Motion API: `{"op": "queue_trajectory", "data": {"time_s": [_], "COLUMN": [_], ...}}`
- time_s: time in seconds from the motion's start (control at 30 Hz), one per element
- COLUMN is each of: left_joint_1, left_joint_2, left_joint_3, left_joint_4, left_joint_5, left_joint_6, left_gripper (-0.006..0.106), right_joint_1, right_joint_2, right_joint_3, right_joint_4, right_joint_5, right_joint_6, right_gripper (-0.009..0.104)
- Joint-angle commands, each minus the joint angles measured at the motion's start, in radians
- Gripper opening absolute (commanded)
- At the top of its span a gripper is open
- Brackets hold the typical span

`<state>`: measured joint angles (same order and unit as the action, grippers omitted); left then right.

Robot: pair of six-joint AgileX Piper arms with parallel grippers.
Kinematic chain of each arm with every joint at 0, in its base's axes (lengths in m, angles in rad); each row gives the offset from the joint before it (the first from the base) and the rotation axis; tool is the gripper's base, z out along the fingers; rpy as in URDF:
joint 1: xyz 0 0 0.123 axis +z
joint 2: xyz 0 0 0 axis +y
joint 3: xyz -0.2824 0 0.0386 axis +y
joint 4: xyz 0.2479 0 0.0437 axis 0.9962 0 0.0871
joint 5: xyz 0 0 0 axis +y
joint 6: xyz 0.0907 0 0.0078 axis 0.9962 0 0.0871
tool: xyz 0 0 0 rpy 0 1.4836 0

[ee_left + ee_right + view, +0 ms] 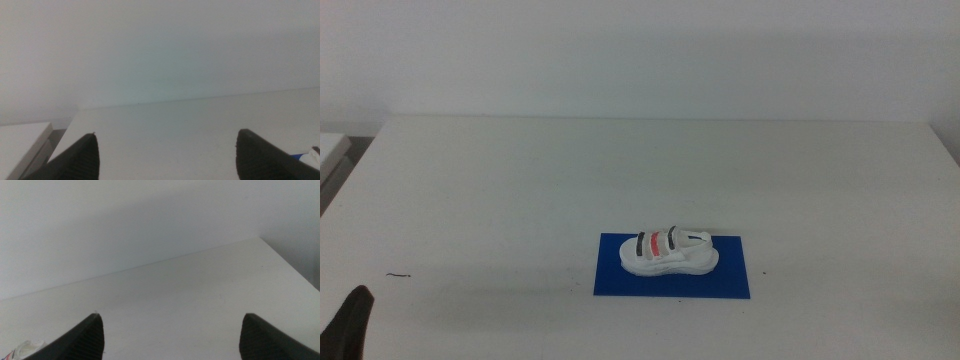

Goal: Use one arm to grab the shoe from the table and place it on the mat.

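Shoe on mat; wrist views show slivers.

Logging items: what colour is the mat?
Bright blue mat, under the shoe; clearest in middle view.

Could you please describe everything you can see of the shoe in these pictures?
The shoe is a small white sneaker with a thick white sole and three bands across the top, two dark with a red one between. It rests upright on its sole, lying lengthwise on the blue mat, fully within the mat's edges. Nothing else touches it; neither end effector is near, and the left end effector waits at the table's near corner.
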<state>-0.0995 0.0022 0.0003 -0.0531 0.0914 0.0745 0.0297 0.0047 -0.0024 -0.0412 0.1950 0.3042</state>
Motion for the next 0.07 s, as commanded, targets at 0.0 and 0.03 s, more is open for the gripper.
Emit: {"op": "queue_trajectory", "data": {"time_s": [0.0,0.03], "left_joint_1": [0.002,0.002], "left_joint_2": [-0.002,-0.002], "left_joint_3": [0.000,0.000], "left_joint_4": [-0.007,-0.007], "left_joint_5": [-0.004,-0.004], "left_joint_6": [-0.001,-0.001], "left_gripper": [0.094,0.094], "right_joint_1": [0.002,0.002], "right_joint_2": [-0.005,-0.005], "right_joint_3": [0.002,0.002], "right_joint_4": [-0.007,-0.007], "right_joint_5": [-0.009,-0.009], "right_joint_6": [-0.004,-0.004], "right_gripper": [0.079,0.079]}}
